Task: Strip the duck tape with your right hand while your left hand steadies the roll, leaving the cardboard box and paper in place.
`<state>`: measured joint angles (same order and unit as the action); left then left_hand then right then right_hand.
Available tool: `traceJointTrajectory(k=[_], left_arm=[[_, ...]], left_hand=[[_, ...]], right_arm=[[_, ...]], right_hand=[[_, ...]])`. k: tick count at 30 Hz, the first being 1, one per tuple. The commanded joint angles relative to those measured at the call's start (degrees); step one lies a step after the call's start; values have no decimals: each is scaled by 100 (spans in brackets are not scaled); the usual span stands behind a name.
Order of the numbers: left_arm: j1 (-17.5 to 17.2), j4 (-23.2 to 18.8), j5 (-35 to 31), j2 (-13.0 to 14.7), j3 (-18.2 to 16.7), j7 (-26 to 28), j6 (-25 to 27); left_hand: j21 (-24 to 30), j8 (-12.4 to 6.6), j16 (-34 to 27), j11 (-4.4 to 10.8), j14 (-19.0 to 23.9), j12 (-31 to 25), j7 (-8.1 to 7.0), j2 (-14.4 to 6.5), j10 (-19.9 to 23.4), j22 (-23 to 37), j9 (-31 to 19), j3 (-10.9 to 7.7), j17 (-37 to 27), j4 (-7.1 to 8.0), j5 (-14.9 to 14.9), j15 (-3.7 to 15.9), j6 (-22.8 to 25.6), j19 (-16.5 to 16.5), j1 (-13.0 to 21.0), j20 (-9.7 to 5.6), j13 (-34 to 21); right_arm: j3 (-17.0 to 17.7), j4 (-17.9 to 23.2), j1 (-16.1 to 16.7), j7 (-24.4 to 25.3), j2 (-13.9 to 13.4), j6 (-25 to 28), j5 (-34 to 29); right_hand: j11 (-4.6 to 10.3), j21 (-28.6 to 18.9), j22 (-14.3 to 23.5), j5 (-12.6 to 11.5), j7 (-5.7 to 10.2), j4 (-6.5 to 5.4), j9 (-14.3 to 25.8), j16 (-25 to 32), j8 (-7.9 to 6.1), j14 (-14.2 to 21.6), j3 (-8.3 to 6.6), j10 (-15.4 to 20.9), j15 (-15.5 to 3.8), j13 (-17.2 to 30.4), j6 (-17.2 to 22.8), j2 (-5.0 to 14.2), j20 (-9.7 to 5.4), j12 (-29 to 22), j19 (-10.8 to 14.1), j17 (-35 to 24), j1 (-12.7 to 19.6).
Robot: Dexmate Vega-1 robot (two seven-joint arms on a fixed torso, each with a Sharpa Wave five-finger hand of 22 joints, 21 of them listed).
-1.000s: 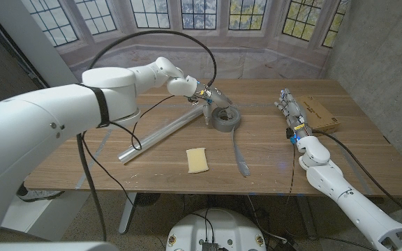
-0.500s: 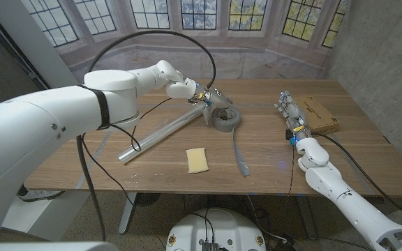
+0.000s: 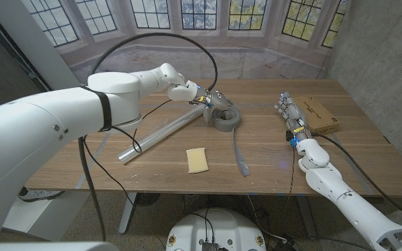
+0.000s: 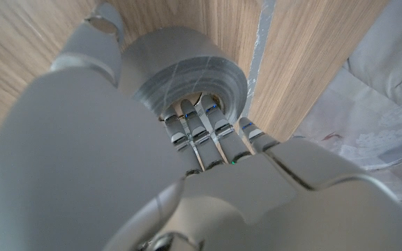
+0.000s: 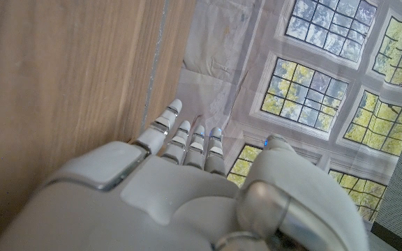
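1. Fingers [image 4: 199,129] of the left hand [image 3: 215,100] reach into the core of the grey roll of duck tape [image 3: 225,118], pressed together, with the thumb outside the roll's wall; this grip looks meant to steady the roll just above the head view's centre.
2. A grey strip of tape [image 3: 239,155] runs from the roll toward the lower middle of the frame, lying on the wooden table [image 3: 152,164].
3. The right hand [image 3: 289,111] stands on its edge at right of centre, fingers straight and close together, holding nothing, just beside the flat brown cardboard box [image 3: 321,115].
4. The yellow rectangular paper [image 3: 197,160] lies below centre, well apart from both hands.
5. Compared with a second ago, the left hand sits slightly lower and the roll appears tilted; the right hand is unchanged.
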<state>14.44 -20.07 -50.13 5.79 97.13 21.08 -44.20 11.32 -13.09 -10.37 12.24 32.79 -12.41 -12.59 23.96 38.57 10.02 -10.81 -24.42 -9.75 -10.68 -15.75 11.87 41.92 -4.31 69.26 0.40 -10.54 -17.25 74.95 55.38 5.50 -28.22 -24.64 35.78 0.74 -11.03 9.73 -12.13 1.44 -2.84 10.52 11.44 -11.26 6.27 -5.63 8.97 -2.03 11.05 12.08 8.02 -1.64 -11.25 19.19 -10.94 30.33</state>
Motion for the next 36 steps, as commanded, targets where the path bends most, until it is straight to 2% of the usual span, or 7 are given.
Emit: traceJointTrajectory(k=[1, 12, 20, 25, 31, 35, 36], left_arm=[[-83, 18, -181, -19, 29, 278, 345], [-112, 27, -267, -5, 20, 427, 443], [-175, 29, -245, -17, -21, 411, 541], [-212, 28, -162, -46, -64, 332, 603], [-221, 25, -71, -90, -84, 241, 628], [-207, 23, -58, -107, -65, 240, 622], [-204, 24, -48, -108, -65, 230, 615]], left_hand=[[61, -113, -22, 6, 387, -75, 5, -2860, 421, 32, -17, -93, -20, -13, -162, 165, 456, -77, 3057, -37, -44], [117, -519, -71, 13, 1057, -119, 8, -2808, 1344, 55, -121, -283, -55, -27, -684, 169, 1576, -268, 3076, -199, -94], [146, -664, -121, 7, 1342, -180, 23, -2863, 1627, 66, -149, -374, -87, -27, -946, 169, 1846, -350, 3096, -276, -172], [187, -1185, -151, -2, 1865, -431, 28, -2845, 2408, 101, -262, -479, -125, -29, -1599, 169, 2602, -407, 3098, -347, -417], [238, -1444, -144, -10, 2001, -530, 33, -2829, 2649, 123, -346, -510, -142, -22, -1836, 166, 2853, -474, 3089, -438, -566], [295, -1758, -210, -16, 2299, -659, 49, -2836, 2906, 145, -477, -530, -185, -13, -2041, 167, 3061, -520, 3092, -506, -778], [319, -1981, -211, -22, 2412, -770, 52, -2807, 3109, 153, -574, -521, -189, -21, -2139, 166, 3242, -524, 3079, -525, -920]], right_arm=[[19, -4, 5, -28, -65, 33, 14], [-4, 26, -30, -7, -78, 87, -17], [9, 107, 49, 70, -106, 129, -28], [30, 165, 101, 116, -132, 144, -32], [60, 227, 162, 141, -166, 153, -22], [68, 239, 173, 133, -181, 160, -16], [69, 240, 173, 130, -184, 159, -17]], right_hand=[[5, -2, 11, -7, 22, 28, 14, -1, 12, 62, -21, 44, -245, 14, 41, 12, -17, -11, 16, -3, 52], [9, -3, 11, -4, 23, 39, 15, -3, 12, 61, -32, 50, -249, 14, 45, 17, -24, -11, 19, -5, 53], [13, -4, 11, -1, 24, 46, 15, -4, 13, 63, -37, 51, -248, 15, 43, 16, -24, -10, 21, -6, 53], [9, -2, 11, 1, 23, 50, 15, -5, 13, 60, -41, 50, -253, 15, 46, 16, -23, -9, 17, -7, 51], [13, -4, 11, 2, 22, 54, 15, -4, 16, 65, -45, 49, -251, 15, 41, 17, -24, -8, 22, -8, 50], [15, -5, 11, 3, 20, 59, 15, -4, 14, 66, -49, 46, -250, 15, 44, 18, -30, -7, 24, -7, 52], [11, -5, 11, 3, 20, 60, 15, -5, 15, 63, -50, 48, -254, 16, 43, 19, -30, -7, 24, -8, 52]])
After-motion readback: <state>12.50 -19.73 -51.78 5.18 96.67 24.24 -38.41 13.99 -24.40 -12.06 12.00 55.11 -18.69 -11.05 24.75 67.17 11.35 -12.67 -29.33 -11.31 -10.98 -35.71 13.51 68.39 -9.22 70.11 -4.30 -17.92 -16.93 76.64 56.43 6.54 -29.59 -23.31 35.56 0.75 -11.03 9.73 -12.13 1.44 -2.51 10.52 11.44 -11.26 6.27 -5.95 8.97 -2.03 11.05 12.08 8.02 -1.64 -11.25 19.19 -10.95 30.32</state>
